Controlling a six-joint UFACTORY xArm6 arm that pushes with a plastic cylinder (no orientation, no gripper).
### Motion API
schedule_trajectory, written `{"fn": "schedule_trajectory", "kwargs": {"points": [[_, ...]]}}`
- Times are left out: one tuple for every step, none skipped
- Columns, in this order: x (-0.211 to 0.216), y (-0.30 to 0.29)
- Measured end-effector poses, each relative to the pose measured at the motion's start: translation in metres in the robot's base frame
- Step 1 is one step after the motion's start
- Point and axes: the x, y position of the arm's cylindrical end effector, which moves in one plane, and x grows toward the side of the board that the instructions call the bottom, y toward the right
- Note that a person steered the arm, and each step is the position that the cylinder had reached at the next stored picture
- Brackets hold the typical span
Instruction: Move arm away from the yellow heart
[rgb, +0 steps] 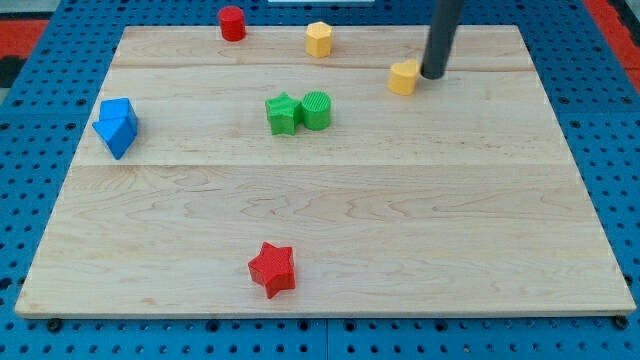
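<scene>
The red star (272, 268) sat nearest, the yellow heart (404, 77) far back. My tip (434, 75) touched the heart at its 3 o'clock; a rod, no jaws. Retreating toward 9 o'clock would likely shove the heart

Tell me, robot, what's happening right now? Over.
My tip touching the small yellow heart block's right side. Not yet moved away. Nothing else close by. Over.
</scene>
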Motion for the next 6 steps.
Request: {"fn": "schedule_trajectory", "kwargs": {"points": [[-0.001, -0.057], [0.017, -0.040], [0.038, 0.015], [0.059, -0.003], [0.041, -0.032], [0.026, -0.070]]}}
